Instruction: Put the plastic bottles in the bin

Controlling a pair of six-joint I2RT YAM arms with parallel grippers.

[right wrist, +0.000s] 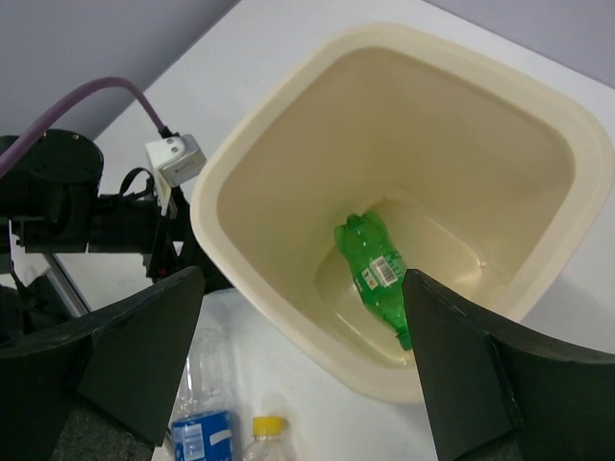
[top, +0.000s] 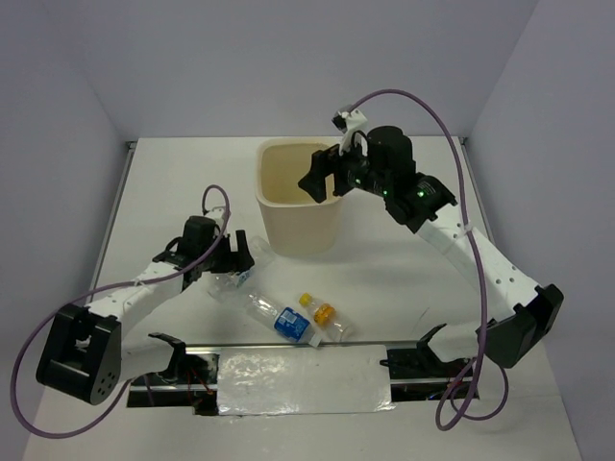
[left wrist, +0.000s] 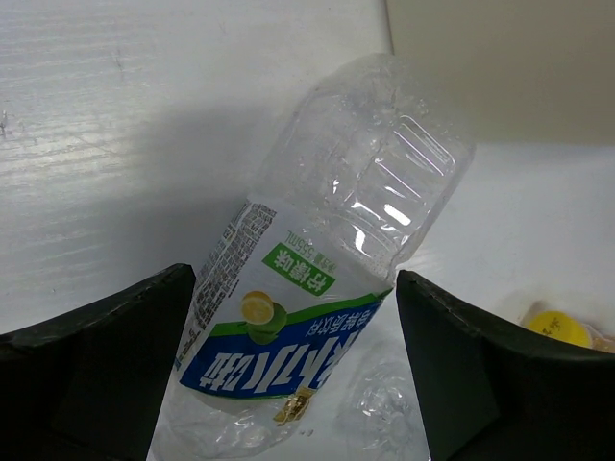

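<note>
Inside the bin (right wrist: 538, 86), on its floor, we see one bottle and nothing else: the green bottle (right wrist: 377, 271), lying on its side with a small white barcode patch facing up. The bin (top: 269, 192) is tall and cream-beige, with a rounded-square rim and walls that narrow toward the bottom; it stands upright near the middle of the white table (top: 173, 192), toward the far side.

We count four bottles in all, one in the bin and three on the table, all three lying flat in front of the bin. The clear bottle with the green-white label (left wrist: 317, 317) lies nearest the bin's left front corner; its body is crumpled and ribbed, and its label carries a lemon picture. Closer to the arm bases lies the clear bottle with the blue label (top: 281, 319), and just beside it, to the right, the clear bottle with the yellow cap (top: 322, 312) and orange label.

The left gripper (left wrist: 293, 279) is low over the table with its fingers spread wide, the green-white bottle lying between them; we cannot tell whether either finger touches it. The right gripper (right wrist: 303, 280) hangs above the bin's open mouth, its fingers also spread apart with nothing between them, and the green bottle sits far below
</note>
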